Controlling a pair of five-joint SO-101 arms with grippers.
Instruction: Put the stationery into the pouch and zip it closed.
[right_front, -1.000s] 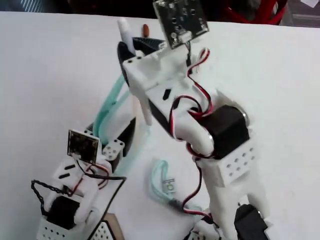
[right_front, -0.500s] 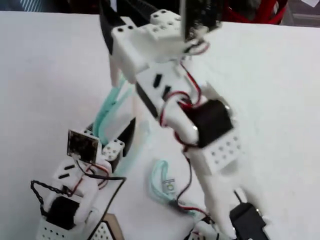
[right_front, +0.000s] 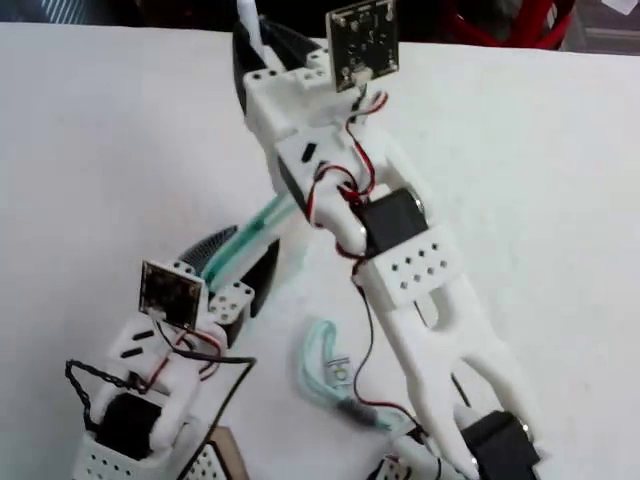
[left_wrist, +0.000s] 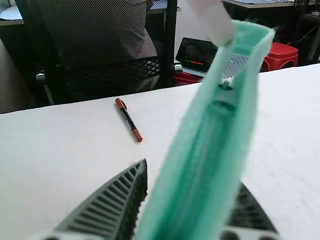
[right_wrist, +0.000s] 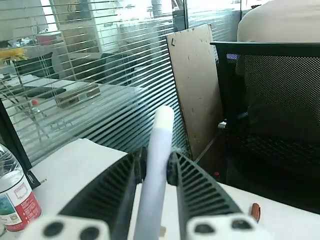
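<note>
The mint-green pouch (right_front: 250, 232) (left_wrist: 210, 145) stands on edge on the white table, pulled long and narrow. My left gripper (right_front: 236, 268) (left_wrist: 192, 177) is shut on its near end. My right gripper (right_front: 262, 45) (right_wrist: 157, 154) is shut on a white pen (right_front: 245, 18) (right_wrist: 156, 165), held steeply above the pouch's far end. The pen's lower end (left_wrist: 212, 20) sits at the pouch's far mouth. A brown pen (left_wrist: 129, 120) (right_wrist: 255, 211) lies loose on the table beyond the pouch.
A mint strap with a tag (right_front: 325, 365) lies between the two arm bases. A cardboard box corner (right_front: 225, 455) shows at the front edge. A bottle with a red label (right_wrist: 15, 200) stands off to one side. Chairs stand past the far table edge.
The right arm swung up and back with the white pen in its grip. The pouch, already long and narrow before, now has its far end further right and nearer the front. The left arm stayed in place.
</note>
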